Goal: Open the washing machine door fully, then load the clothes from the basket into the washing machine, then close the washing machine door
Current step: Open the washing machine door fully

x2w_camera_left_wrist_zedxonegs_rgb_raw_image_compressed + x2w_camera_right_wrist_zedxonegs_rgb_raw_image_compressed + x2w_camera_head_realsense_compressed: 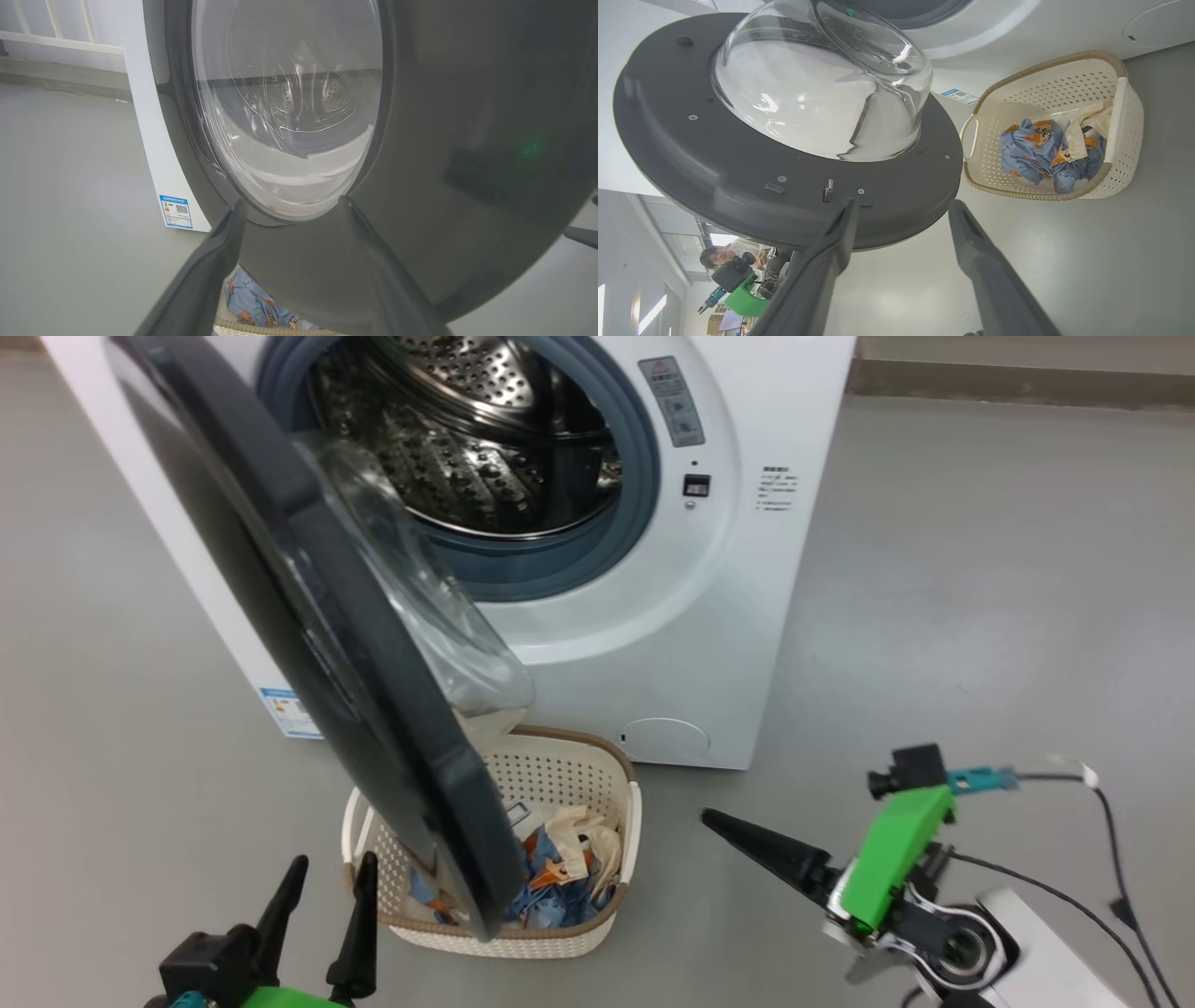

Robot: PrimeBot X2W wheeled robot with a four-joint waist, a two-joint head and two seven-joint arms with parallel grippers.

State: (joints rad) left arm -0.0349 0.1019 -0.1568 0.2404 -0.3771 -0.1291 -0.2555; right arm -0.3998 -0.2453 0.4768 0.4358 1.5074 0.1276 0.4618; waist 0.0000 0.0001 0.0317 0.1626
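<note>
The washing machine door (373, 728) stands only part-way open, its free edge hanging right over the basket (583, 739), which sits on the floor against the front of the washing machine (709, 616). The clothes (560, 882), blue printed pieces and a cream cloth, lie in the basket, half hidden by the door's rim. The left gripper (333, 863) waits just outside the door's glossy face, fingers spread and empty. The right gripper (902, 204) points at the door's inner rim near the latch, fingers apart, holding nothing. My worry: if the right one pushes the door wider, it may swing into the left gripper. And reaching for the clothes now would likely knock an arm against the overhanging rim or tip the light basket.
</note>
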